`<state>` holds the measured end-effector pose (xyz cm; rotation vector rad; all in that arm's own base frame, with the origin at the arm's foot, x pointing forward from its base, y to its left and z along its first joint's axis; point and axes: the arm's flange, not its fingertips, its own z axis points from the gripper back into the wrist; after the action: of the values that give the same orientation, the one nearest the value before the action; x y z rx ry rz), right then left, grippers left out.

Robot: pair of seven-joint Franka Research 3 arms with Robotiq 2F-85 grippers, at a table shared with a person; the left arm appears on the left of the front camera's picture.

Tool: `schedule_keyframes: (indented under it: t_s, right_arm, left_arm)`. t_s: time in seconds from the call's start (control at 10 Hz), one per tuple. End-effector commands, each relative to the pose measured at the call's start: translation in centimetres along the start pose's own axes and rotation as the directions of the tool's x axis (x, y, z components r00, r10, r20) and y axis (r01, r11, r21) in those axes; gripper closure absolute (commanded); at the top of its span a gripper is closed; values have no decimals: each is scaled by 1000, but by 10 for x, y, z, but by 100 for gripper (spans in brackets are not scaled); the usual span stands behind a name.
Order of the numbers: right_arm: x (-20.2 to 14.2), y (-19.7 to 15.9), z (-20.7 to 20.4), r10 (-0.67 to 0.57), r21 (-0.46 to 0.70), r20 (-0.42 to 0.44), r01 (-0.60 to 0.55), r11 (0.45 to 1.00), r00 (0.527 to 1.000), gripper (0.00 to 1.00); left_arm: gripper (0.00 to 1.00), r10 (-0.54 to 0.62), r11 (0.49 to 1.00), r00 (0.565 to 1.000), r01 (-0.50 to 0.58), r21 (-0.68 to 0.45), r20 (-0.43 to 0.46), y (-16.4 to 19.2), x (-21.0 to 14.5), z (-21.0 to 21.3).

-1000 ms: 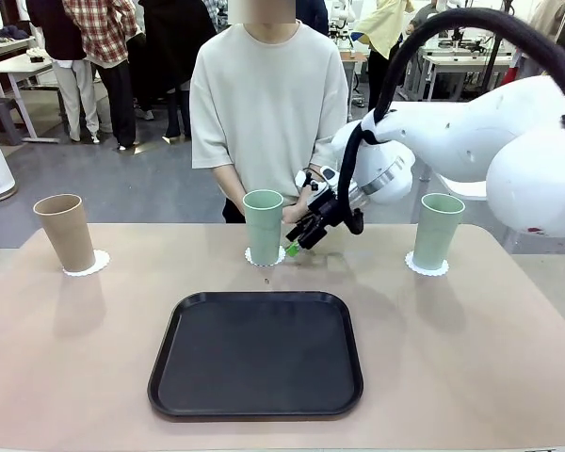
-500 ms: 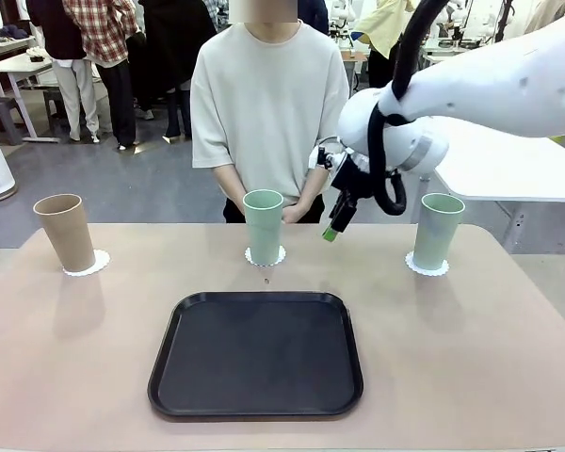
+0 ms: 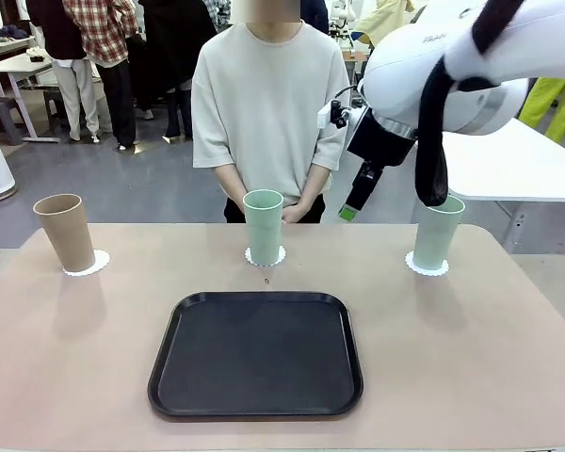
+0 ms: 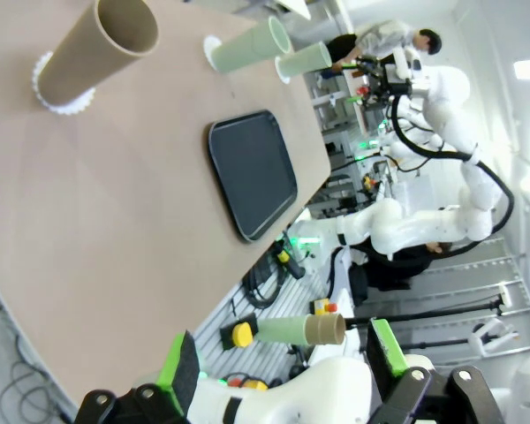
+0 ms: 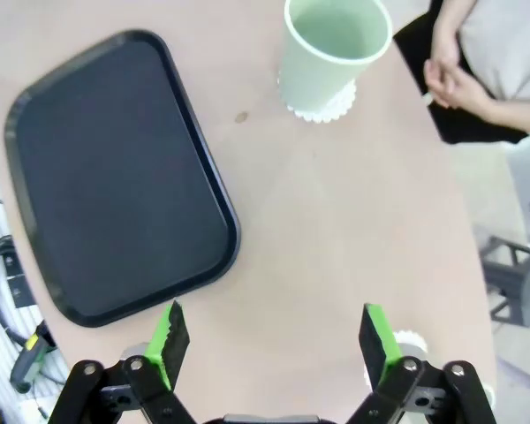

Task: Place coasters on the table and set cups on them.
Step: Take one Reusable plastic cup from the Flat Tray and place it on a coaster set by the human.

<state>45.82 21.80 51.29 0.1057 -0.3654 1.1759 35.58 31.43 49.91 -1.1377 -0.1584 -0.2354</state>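
Observation:
On the beige table (image 3: 94, 339) stand three cups, each on a lacy white coaster. The tan cup (image 3: 66, 231) is at the far left on its coaster (image 3: 87, 264). A mint cup (image 3: 264, 226) stands in the middle on a coaster (image 3: 265, 256), and another mint cup (image 3: 437, 231) at the right on a coaster (image 3: 427, 266). My right gripper (image 3: 350, 205) hangs in the air between the two mint cups, open and empty (image 5: 272, 340); the middle cup (image 5: 331, 49) lies ahead of it. My left gripper (image 4: 283, 362) is open and empty, far from the tan cup (image 4: 97, 49).
A black tray (image 3: 256, 353) with nothing on it lies at the table's near middle. A person stands at the far side with hands (image 5: 450, 79) clasped just behind the middle cup. My big white right arm (image 3: 452, 66) looms over the right side.
My right gripper has drawn away from the middle mint cup, rising and swinging to the right. All three cups and coasters have stayed put.

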Motion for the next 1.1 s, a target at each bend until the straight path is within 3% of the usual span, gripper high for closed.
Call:
schedule_keyframes:
  t_s: [0.0, 1.0]
  right_arm:
    - [3, -13, -15, 2, 26, 10, -2, 1000, 1000, 0]
    - [3, -13, -15, 2, 26, 10, -2, 1000, 1000, 0]
  left_arm:
    - [0, -2, 1000, 1000, 2, -4, 2, -3, -2, 1]
    - [0, -2, 1000, 1000, 2, -4, 2, -3, -2, 1]
